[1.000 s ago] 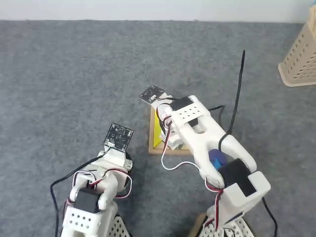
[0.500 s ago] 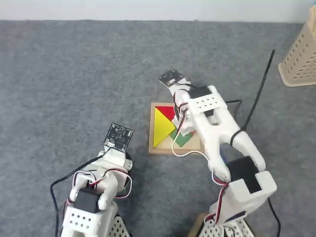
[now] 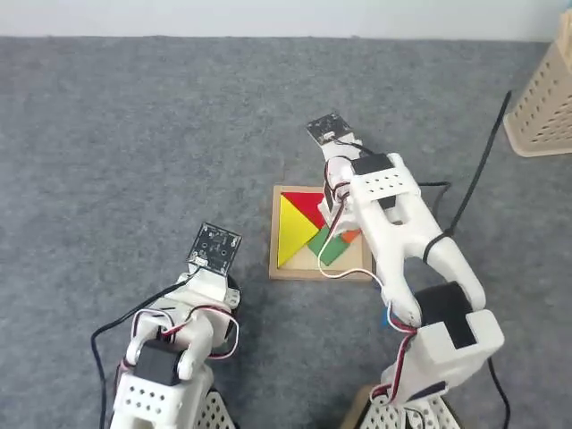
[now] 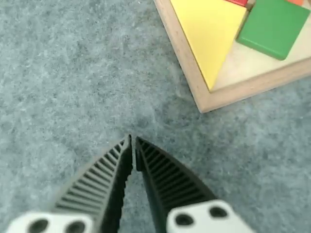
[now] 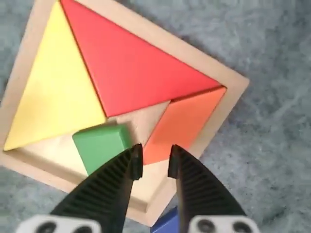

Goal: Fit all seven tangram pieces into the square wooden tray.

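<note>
The task is a little over half done, as I judge it: four of the seven pieces lie in the square wooden tray [image 3: 273, 241], which sits on the grey bench [image 3: 134, 134] under the right arm [image 3: 393, 223] and ahead of the left arm [image 3: 179, 340]. The large yellow triangle [image 5: 53, 97] and large red triangle [image 5: 136, 68] are seated flush, edge to edge. The orange piece [image 5: 184, 121] lies against the red one and the tray's rim. The green square [image 5: 99, 145] sits askew with bare wood beside it, so it likely needs squaring up. A blue piece [image 5: 167, 224] waits on the bench just beside a tray corner. The right arm's jaws hang slightly parted and empty above the gap between green and orange. The left arm's jaws are clenched on nothing, low over the bench near the tray.
</note>
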Robot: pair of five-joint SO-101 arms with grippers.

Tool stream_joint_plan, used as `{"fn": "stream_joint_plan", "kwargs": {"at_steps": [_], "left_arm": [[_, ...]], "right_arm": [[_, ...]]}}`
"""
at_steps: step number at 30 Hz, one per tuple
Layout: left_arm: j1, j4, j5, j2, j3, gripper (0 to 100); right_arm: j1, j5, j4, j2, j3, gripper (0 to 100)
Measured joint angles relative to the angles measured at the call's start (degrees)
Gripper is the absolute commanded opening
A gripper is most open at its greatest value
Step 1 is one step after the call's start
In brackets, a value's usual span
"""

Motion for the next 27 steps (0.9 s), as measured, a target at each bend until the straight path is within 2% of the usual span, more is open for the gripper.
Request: {"fn": "stream_joint_plan", "kwargs": {"at_steps": [5, 17, 24, 27], "left_arm": [[0.0, 0.0, 0.0, 0.0, 0.0, 1], [0.0, 0.0, 0.0, 0.0, 0.0, 1], [0.0, 0.0, 0.0, 0.0, 0.0, 1], [0.0, 0.0, 0.0, 0.0, 0.0, 1]], "right_arm": [[-4.48, -0.44, -0.18, 2.37, 0.0, 8.8], [-4.66, -0.53, -0.18, 2.2, 0.0, 8.7], [3.16, -0.62, 9.76, -13.63, 0.0, 8.6], [8.97, 0.18, 16.0, -20.31, 0.18, 2.3]]}}
